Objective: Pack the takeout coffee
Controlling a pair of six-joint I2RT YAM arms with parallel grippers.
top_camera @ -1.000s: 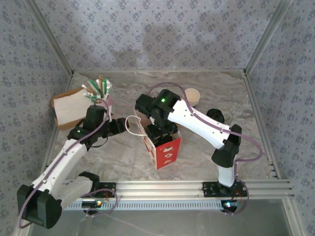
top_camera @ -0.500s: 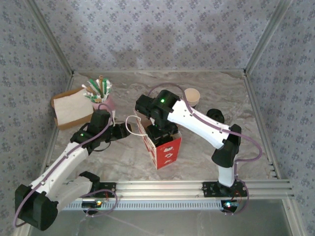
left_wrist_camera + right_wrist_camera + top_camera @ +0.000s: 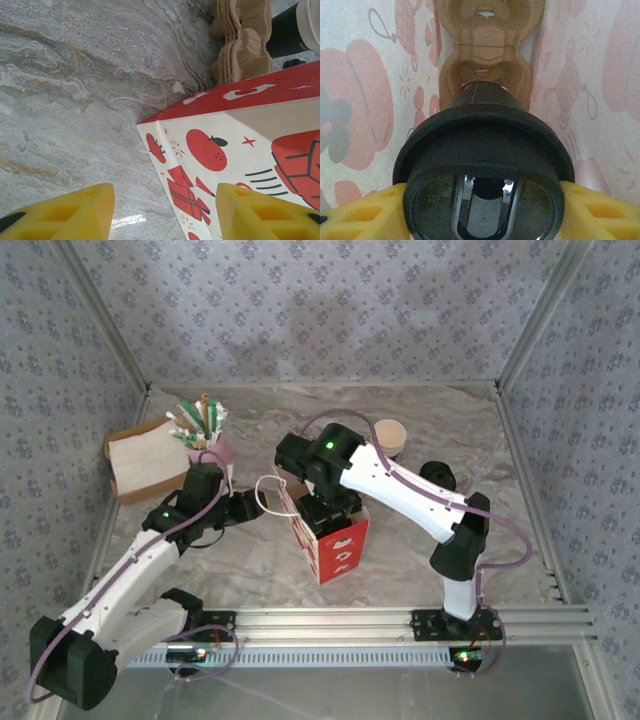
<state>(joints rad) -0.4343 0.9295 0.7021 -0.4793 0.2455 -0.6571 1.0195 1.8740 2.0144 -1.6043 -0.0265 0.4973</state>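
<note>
The takeout coffee, a black cup with its black lid on, sits between the yellow fingers of my right gripper, which is shut on it just under the lid. It hangs inside the red paper bag, above a brown cardboard carrier on the bag's floor. From above, the right gripper reaches down into the bag's open top. My left gripper is open, low beside the bag's printed side, holding nothing. In the top view the left gripper is near the bag's white handle.
A stack of brown carriers stands behind the bag. A black cup with a tan lid is at the back, a small black round object by the right forearm. A pink cup of straws and a brown napkin box are at the back left.
The left arm shifted slightly a second ago and has since held still. The right gripper with the cup has not visibly moved.
</note>
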